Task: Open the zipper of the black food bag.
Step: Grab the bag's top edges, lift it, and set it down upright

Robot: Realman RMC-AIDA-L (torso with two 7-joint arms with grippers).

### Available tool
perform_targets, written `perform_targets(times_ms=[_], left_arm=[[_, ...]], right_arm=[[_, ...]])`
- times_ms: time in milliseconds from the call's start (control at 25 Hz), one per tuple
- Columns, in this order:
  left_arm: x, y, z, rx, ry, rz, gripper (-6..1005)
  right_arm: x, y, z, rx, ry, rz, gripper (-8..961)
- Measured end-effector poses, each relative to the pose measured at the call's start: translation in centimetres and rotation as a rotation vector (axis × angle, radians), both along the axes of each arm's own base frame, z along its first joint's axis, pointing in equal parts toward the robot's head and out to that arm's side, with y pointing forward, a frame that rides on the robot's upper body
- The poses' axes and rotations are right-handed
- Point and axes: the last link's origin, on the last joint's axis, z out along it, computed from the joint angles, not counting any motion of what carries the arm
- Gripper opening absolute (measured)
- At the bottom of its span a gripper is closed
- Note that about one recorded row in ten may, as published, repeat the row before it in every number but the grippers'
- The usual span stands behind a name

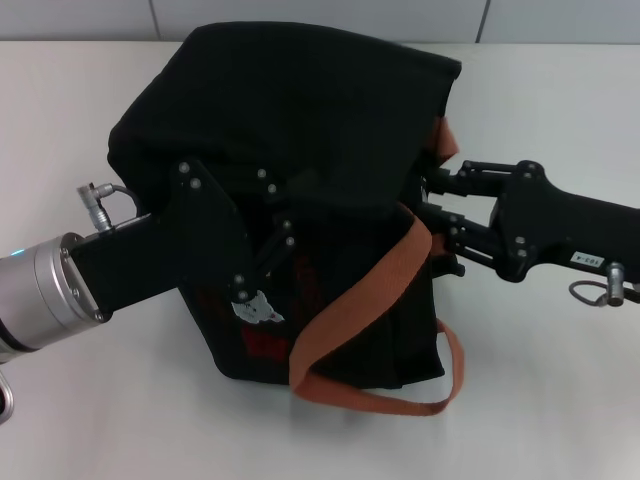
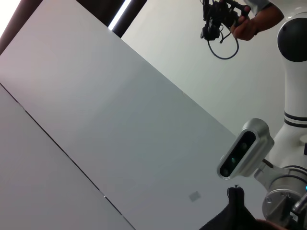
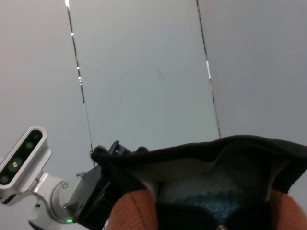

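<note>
The black food bag [image 1: 300,130] slumps on the white table [image 1: 60,120], its orange-brown handles [image 1: 350,300] trailing over the front and right side. My left gripper [image 1: 286,232] comes in from the left, and its fingers meet on the fabric of the bag's front, above the small bear patch [image 1: 262,312]. My right gripper [image 1: 442,222] presses against the bag's right side by a handle strap. In the right wrist view the bag's edge [image 3: 201,153] gapes and shows beige lining [image 3: 187,170]. The zipper is hidden in the folds.
A grey panelled wall [image 1: 320,18] runs behind the table. Bare white tabletop lies to the left, right and front of the bag. The left wrist view shows mostly wall, my right wrist camera [image 2: 244,155] and a scrap of black fabric [image 2: 235,213].
</note>
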Motion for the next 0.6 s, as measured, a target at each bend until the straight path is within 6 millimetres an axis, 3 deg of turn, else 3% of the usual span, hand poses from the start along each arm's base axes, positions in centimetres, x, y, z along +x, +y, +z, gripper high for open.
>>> perform_targets(times_ms=[600], left_arm=[[0.07,0.08,-0.01,-0.002,0.0,0.0,95]], right_arm=[[-0.43,0.66,-0.1,-0.001,-0.01,0.0,271]])
